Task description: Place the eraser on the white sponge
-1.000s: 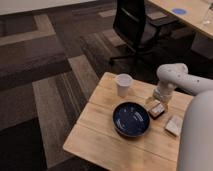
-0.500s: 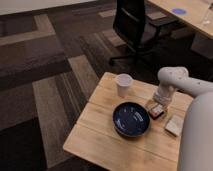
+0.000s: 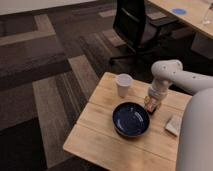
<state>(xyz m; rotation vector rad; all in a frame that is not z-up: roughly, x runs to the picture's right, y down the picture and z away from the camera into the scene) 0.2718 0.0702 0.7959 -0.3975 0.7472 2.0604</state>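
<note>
Gripper (image 3: 152, 101) was raised over the light wooden table (image 3: 100, 142), at the small black rectangular eraser (image 3: 149, 107); whether it was clamped or released, I couldn't tell. Squarish off-white soft sponge (image 3: 173, 125) lay near the jaws' right, apart. Round dark-blue bowl (image 3: 131, 119) sat just beside their left.

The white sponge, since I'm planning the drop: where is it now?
The squarish off-white sponge lies on the wooden table, right of the dark blue bowl; the gripper sits between them, farther back.
</note>
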